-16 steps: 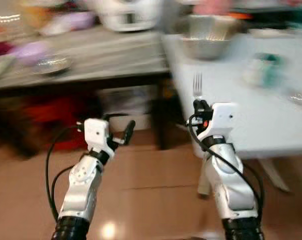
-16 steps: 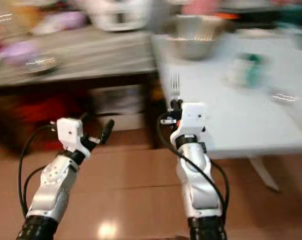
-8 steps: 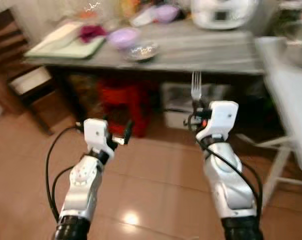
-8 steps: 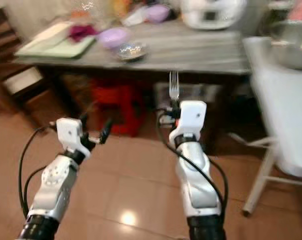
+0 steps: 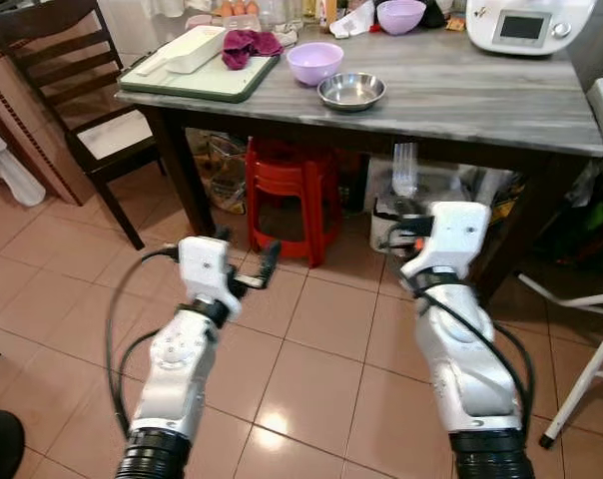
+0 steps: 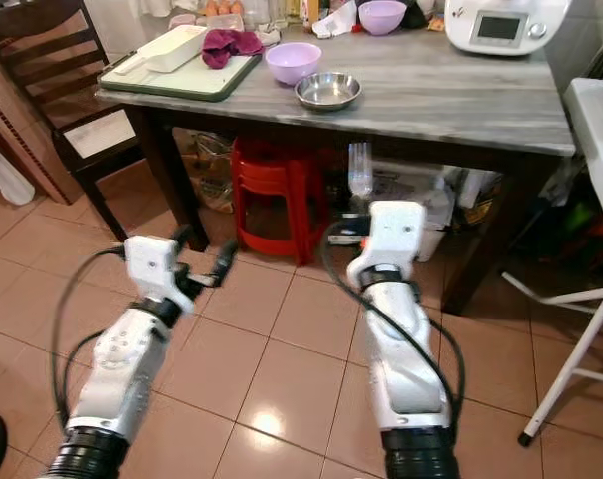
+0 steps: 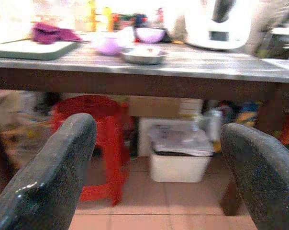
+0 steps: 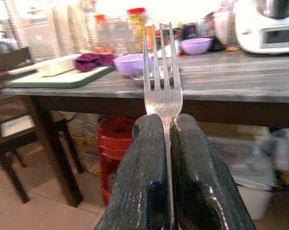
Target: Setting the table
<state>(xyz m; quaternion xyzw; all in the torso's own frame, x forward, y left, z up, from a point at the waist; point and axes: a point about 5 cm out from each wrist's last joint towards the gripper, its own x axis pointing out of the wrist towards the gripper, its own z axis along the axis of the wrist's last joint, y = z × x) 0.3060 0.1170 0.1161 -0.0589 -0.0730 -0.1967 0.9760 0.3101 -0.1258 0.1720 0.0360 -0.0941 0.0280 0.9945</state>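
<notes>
1. Right gripper [image 8: 164, 143] – clenched on silver metal fork [image 8: 162, 81], tines upright, held before grey marble-top table [image 5: 461, 95].
2. Left gripper [image 5: 254, 267] – fingers spread apart, nothing btwn them, above tiled floor [image 5: 311, 369].

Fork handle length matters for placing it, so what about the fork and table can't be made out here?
- fork handle: hidden between the right gripper fingers, right wrist view.
- fork tines: motion-blurred, left eye view.
- white appliance: top cut by the frame edge.
- tray contents: too small.
</notes>
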